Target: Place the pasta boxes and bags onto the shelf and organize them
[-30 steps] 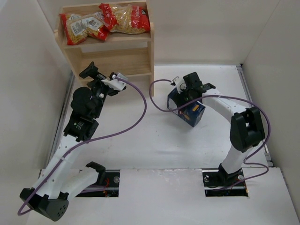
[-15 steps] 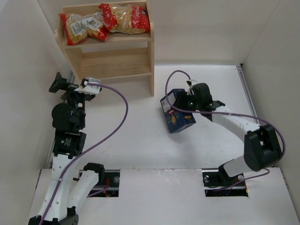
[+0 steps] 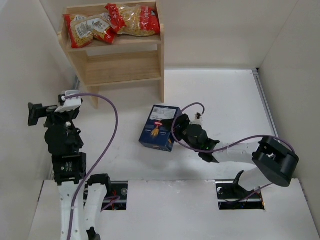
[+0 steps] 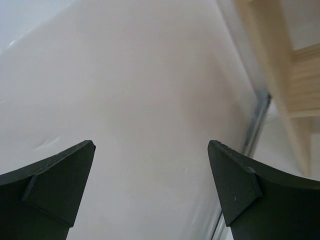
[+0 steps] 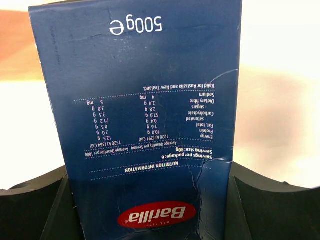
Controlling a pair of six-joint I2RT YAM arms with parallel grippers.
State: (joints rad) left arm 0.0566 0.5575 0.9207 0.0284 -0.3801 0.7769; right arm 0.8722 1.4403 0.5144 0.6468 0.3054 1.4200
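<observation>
the right end effector (image 3: 179, 132) is clamped on the pasta box (image 3: 160, 128), with one black finger on each broad side of the box near the end with the red logo. in the right wrist view the dark blue pasta box (image 5: 150, 115) fills the gap of the right end effector (image 5: 150, 210) and sticks out far past the fingers, and its writing reads upside down. the card looks a bit creased next to the right finger. from above, the box is in the middle of the white counter (image 3: 225, 100), in front of the shelf (image 3: 120, 55) and apart from it, with its picture side facing up. i cannot tell if the box rests on the counter or hangs just over it. the two bags (image 3: 87, 29) (image 3: 132, 20) lie on the top tier of the shelf, touching each other. the left end effector (image 3: 37, 114) is far from the box, up by the left wall, and its fingers are wide apart with nothing between them. in the left wrist view the left end effector (image 4: 151, 145) faces the pale wall, and only a strip of the wooden shelf (image 4: 300, 65) shows at the right edge. the lower tier of the shelf is lit and easy to see into.
</observation>
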